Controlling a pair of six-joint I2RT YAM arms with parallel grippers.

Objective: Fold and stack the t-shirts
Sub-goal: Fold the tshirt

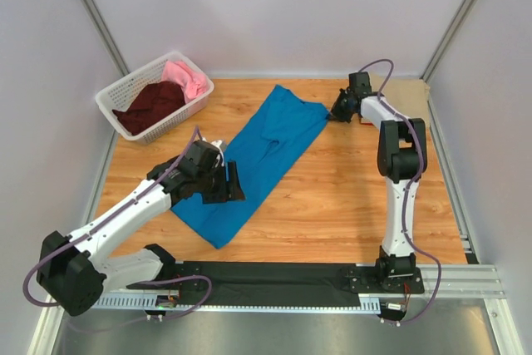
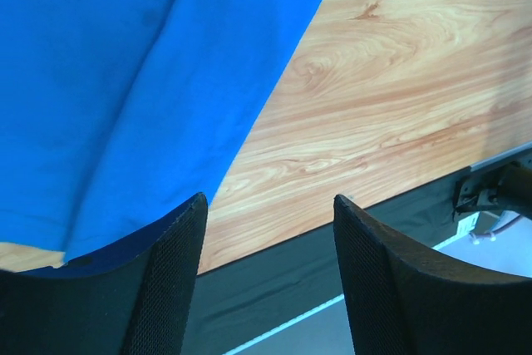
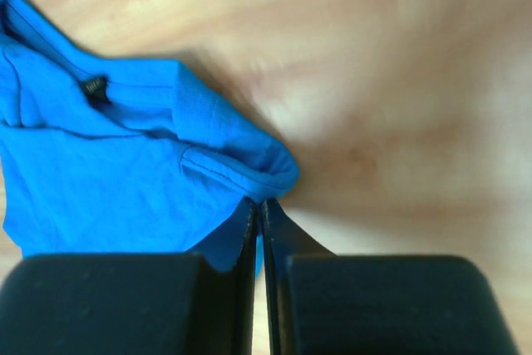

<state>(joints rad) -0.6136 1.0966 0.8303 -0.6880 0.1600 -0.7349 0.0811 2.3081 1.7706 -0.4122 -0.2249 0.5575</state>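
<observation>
So over on the left there's the white basket (image 1: 133, 76) with a dark maroon t-shirt (image 1: 154, 106) and a pink t-shirt (image 1: 187, 79) bunched up in it, neither of them folded yet.

Next along, the left claw (image 1: 226, 184) hangs over the lower-left part of the blue t-shirt (image 1: 274, 135). Its wrist view shows the claw (image 2: 270, 205) spread wide with nothing in it. One fingertip sits right at the cloth's edge (image 2: 125, 81), and there's only bare wood in the gap.

The blue shirt lies mostly flat on the worktop (image 1: 349, 197), running diagonally from near-left to far-right, and it looks partly folded in on itself lengthwise.

At the far-right corner, the right claw (image 1: 339, 110) is down at the collar end. Its wrist view is a bit blurry, but the claw (image 3: 262, 205) is pinched nearly closed and seems to have a bit of the shirt's edge (image 3: 108, 164) nipped at the tips, close to the collar tag.

Pretty sure this is the fold on the first shirt, still early, with nothing stacked. The next move probably needs the left claw to drop and close on the hem end. Then both ends can be lifted and brought together, without the right side's thin grip slipping or the cloth bunching.
</observation>
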